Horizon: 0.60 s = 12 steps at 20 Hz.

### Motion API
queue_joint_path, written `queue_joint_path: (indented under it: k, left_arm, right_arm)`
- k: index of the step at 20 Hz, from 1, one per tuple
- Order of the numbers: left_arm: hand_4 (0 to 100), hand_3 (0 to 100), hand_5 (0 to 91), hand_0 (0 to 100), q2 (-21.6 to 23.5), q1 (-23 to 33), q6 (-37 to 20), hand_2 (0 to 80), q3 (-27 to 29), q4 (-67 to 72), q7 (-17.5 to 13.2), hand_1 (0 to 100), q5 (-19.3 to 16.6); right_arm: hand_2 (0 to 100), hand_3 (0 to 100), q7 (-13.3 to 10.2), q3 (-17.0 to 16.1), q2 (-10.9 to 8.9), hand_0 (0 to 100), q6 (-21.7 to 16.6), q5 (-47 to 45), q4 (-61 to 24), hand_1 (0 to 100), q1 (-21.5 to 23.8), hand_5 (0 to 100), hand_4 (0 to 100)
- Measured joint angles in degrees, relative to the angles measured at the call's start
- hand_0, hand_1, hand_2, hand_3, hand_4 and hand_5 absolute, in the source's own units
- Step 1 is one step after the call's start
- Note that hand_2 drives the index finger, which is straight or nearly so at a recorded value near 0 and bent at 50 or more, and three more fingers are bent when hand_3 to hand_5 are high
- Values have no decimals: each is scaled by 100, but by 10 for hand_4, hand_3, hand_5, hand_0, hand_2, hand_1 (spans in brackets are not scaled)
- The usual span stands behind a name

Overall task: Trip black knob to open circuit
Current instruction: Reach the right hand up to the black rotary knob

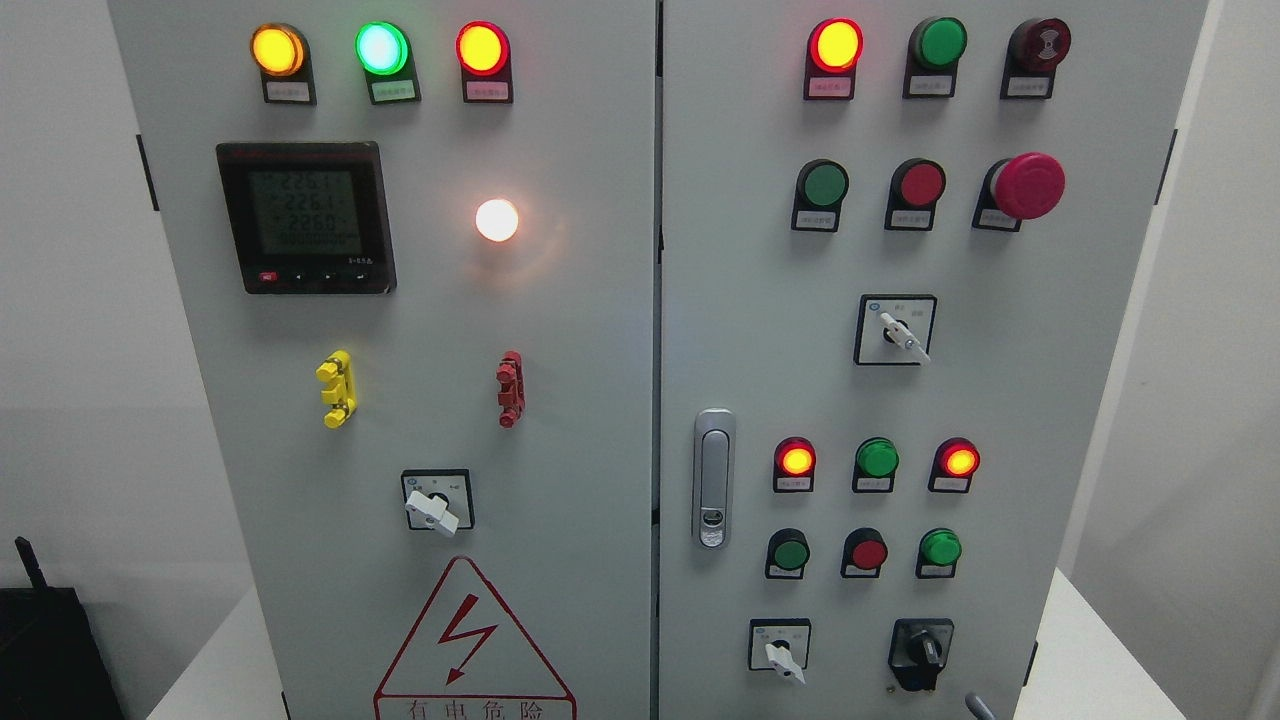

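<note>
At lower right of the frame, the black knob [922,650] sits on the grey cabinet's [560,330] right door, beside a white selector switch [781,650]. White walls [70,330] flank the cabinet, which stands on a white table [1090,660]. Only the tip of one hand shows, so finger state cannot be told.

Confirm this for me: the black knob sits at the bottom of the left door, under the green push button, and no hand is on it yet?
Not quite. The head view shows the black knob at the bottom of the right door, not the left. It does sit under the green push button, and no hand is on it.
</note>
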Motion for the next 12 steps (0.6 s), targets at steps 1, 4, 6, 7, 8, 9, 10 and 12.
queue_joint_path:
  k: [1,4,6,7,8,9,10,12]
  left_arm:
    - [0,0,0,120,0,0,0,0,0,0,0,389,0]
    - [0,0,0,120,0,0,0,0,0,0,0,389,0]
    - [0,0,0,120,0,0,0,0,0,0,0,389,0]
    - [0,0,0,120,0,0,0,0,0,0,0,389,0]
    - [0,0,0,120,0,0,0,0,0,0,0,389,0]
    - [0,0,0,120,0,0,0,0,0,0,0,389,0]
    - [0,0,0,120,0,0,0,0,0,0,0,389,0]
    - [0,0,0,120,0,0,0,0,0,0,0,389,0]
  right_arm:
    - [0,1000,0,1,1,921,6,0,-1,953,-9,925,1000]
    - [0,1000,0,19,2,925,81,0,-1,955,-10,924,1000]
    - [0,1000,0,27,3,926,112,0,-1,956,-20,924,1000]
    - [0,1000,0,38,4,927,123,0,-1,958,-25,924,1000]
    - [0,1000,0,49,4,928,124,0,-1,958,-30,924,1000]
    - [0,1000,0,57,4,929,125,2,-1,959,-32,923,1000]
    - [0,1000,0,62,4,930,125,3,-1,960,-34,923,1000]
    - [0,1000,0,85,28,932,126,3,-1,961,-38,923,1000]
